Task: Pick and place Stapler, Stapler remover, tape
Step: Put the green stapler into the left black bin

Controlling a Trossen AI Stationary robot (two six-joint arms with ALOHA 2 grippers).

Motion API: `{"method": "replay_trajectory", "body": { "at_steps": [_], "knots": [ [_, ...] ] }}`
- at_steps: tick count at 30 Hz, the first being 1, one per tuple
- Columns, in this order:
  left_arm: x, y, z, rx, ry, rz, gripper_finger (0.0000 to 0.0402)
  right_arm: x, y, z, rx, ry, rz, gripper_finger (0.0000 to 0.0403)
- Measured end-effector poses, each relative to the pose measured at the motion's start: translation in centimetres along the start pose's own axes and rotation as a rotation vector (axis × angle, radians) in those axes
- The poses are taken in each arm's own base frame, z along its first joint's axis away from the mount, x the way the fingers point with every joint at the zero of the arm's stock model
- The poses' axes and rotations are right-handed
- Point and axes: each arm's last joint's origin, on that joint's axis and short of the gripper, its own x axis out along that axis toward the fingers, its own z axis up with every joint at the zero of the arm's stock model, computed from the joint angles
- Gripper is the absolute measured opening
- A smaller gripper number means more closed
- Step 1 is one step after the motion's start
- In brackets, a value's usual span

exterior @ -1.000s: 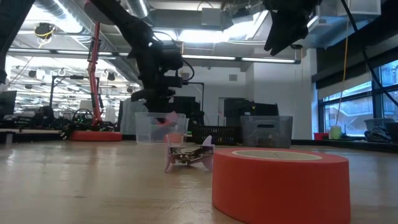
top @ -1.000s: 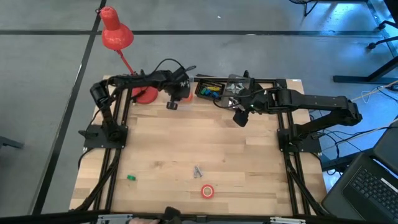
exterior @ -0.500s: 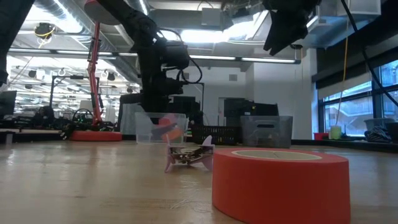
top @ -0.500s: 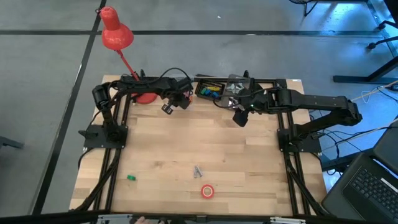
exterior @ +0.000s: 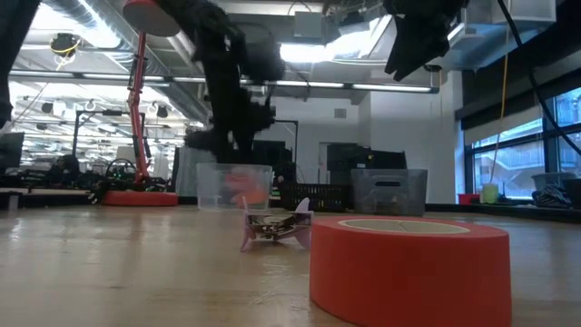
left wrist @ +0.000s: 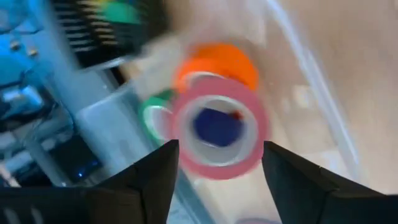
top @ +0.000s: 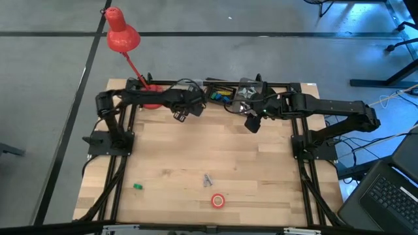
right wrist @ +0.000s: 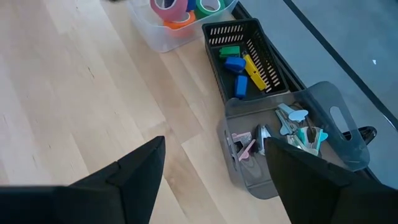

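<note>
L gripper (top: 185,111) hangs over the clear tub (right wrist: 163,36) at the table's far edge, fingers (left wrist: 149,180) spread, holding nothing; pink tape roll (left wrist: 219,127) sits in the tub on orange and green rolls. R gripper (top: 251,122) hovers near the black basket (right wrist: 245,53), fingers apart. Red-orange tape (top: 218,201) and staple remover (top: 208,179) lie near the front edge.

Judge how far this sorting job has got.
Done: several tape rolls lie in the clear bin. In hand: nothing; the left end effector hovers open above that bin, the right end effector waits open. Left: a red tape roll, a staple remover and a small green stapler on the table.
</note>
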Motion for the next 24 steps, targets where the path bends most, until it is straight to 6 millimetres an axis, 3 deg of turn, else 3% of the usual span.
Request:
{"method": "replay_trajectory", "body": {
  "at_steps": [4, 8, 12, 17, 24],
  "knots": [
    [-4.1, 1.3, -1.3, -0.218, -0.163, 0.043, 0.0224, 0.0, 0.0, 0.0, -0.019, 0.0, 0.0, 0.0279],
    [-9.5, 2.3, -4.0, -0.469, -0.398, 0.041, 0.0215, 0.0, 0.0, 0.0, -0.019, 0.0, 0.0, 0.0279],
    [-14.4, 1.8, -6.9, -0.66, -0.674, -0.039, 0.0206, 0.0, 0.0, 0.0, -0.019, 0.0, 0.0, 0.0279],
    [-17.8, -1.2, -9.6, -0.772, -0.917, -0.251, 0.0197, 0.0, 0.0, 0.0, -0.018, 0.001, 0.003, 0.0279],
    [-17.4, -9.1, -10.6, -0.971, -0.917, -0.593, 0.019, 0.0, 0.0, 0.0, -0.019, 0.001, 0.003, 0.0279]
  ]
}}
